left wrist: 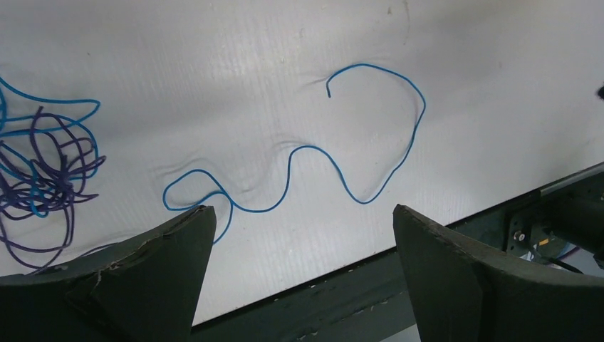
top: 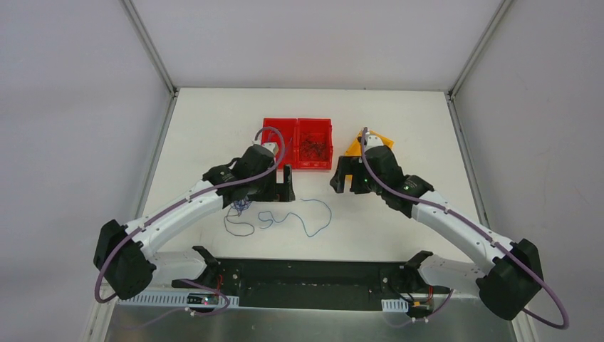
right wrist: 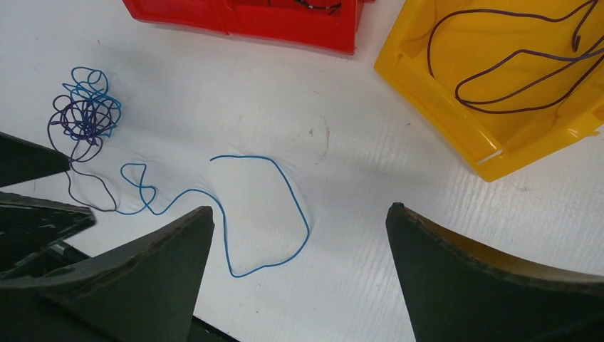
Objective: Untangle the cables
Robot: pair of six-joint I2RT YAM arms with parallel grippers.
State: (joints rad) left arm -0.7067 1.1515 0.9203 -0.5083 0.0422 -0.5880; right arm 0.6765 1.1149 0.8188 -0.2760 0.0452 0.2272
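Observation:
A small knotted bundle of blue and purple cables [top: 242, 206] lies on the white table, just in front of my left gripper [top: 279, 185]. It also shows in the left wrist view [left wrist: 43, 171] and the right wrist view [right wrist: 85, 114]. One blue cable [top: 330, 214] lies beside it in loose curves to the right, flat on the table [left wrist: 424, 108] [right wrist: 308, 226]. My left gripper [left wrist: 300, 210] is open and empty above that cable. My right gripper [top: 345, 178] [right wrist: 300, 208] is open and empty, hovering right of the cable's end.
A red two-compartment bin [top: 313, 120] [right wrist: 249, 21] stands behind the grippers, with dark small items in its right half. A yellow bin [top: 354, 147] [right wrist: 441, 107] to its right holds a dark purple cable [right wrist: 513, 92]. The table's near edge is close below the cables.

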